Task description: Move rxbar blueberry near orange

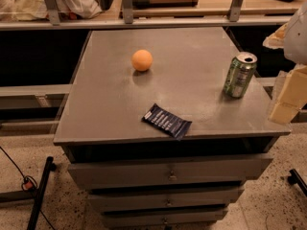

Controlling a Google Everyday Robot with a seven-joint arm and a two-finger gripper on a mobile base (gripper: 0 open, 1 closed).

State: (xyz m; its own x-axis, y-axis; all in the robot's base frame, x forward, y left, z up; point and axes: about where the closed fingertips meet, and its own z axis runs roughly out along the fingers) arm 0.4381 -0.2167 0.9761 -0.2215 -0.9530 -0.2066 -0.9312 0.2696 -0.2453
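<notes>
The rxbar blueberry is a dark navy wrapper with pale print, lying flat near the front edge of the grey cabinet top. The orange sits further back and a little to the left, well apart from the bar. My gripper, cream-coloured, hangs at the right edge of the view beside the cabinet's right front corner, far right of the bar and holding nothing that I can see.
A green drink can stands upright on the right side of the top, near my gripper. Drawers are below the top. A shelf with clutter runs behind. Black stand legs and a cable are on the floor at left.
</notes>
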